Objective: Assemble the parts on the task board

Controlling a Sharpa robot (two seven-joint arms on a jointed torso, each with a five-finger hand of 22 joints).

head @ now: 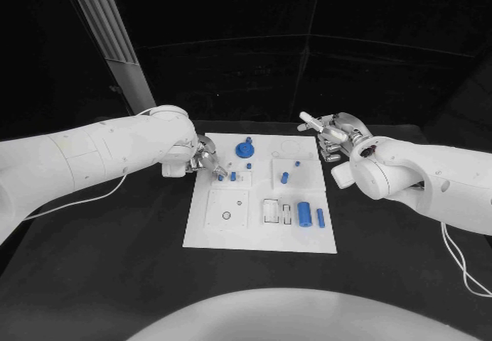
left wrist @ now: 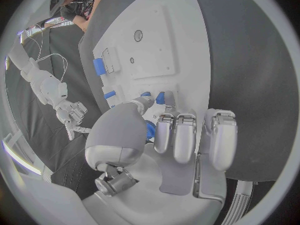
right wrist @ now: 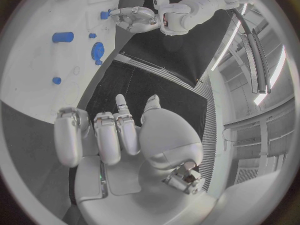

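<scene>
The white task board (head: pixel 257 234) lies mid-table. On it are a blue round part (head: pixel 245 149), a blue cylinder (head: pixel 303 212), a blue bar (head: pixel 321 217) and several small blue pegs. My left hand (head: pixel 198 158) hovers over the board's left edge, its fingers curled. Its thumb (left wrist: pixel 140 107) reaches to two small blue pegs (left wrist: pixel 160 97). A blue patch (left wrist: pixel 150 130) shows between thumb and fingers; whether it is held is unclear. My right hand (head: pixel 333 135) hangs off the board's far right corner, fingers apart and holding nothing (right wrist: pixel 112 135).
A square plate (head: pixel 231 207) with a ring hole and a small hole sits on the board's near left. Slotted white holders (head: pixel 271 212) stand beside the cylinder. A white cable (head: pixel 92 199) trails across the black table on the left. A grey post (head: pixel 118 53) rises at the far left.
</scene>
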